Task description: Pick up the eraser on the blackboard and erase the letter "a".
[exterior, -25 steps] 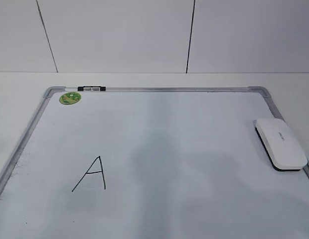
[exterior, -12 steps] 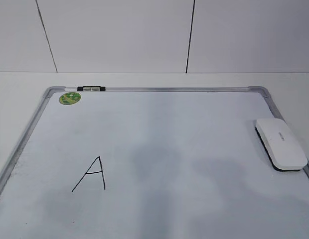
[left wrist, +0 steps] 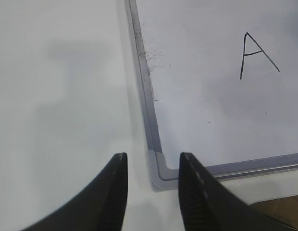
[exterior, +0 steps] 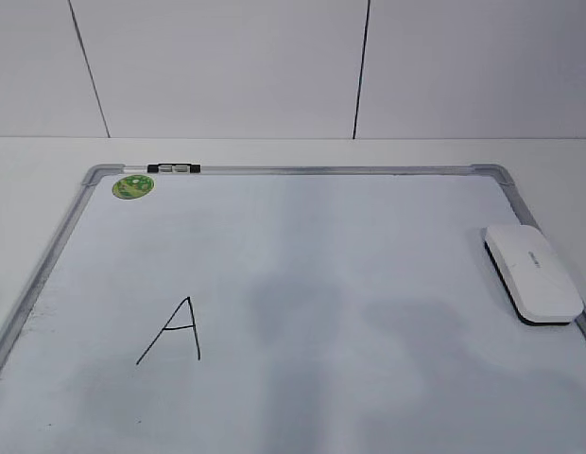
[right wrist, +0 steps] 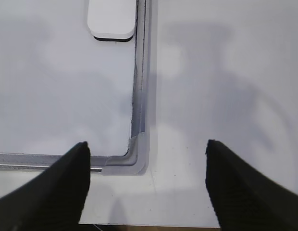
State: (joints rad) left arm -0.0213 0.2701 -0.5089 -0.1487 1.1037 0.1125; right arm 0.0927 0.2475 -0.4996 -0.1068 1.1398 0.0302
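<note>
Nothing on the blackboard (exterior: 369, 246) has shifted, so the right tool (right wrist: 146, 185), spread wide and empty, should straddle the eraser (exterior: 532, 272) squarely across its short sides before closing.

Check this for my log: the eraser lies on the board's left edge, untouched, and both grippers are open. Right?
Not quite: the eraser lies at the board's right edge, as the exterior view shows. It is untouched, and the left gripper and right gripper are open.

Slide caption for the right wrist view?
Open right pincer hovers above grey-framed whiteboard's corner; white plastic eraser lies ahead.
</note>
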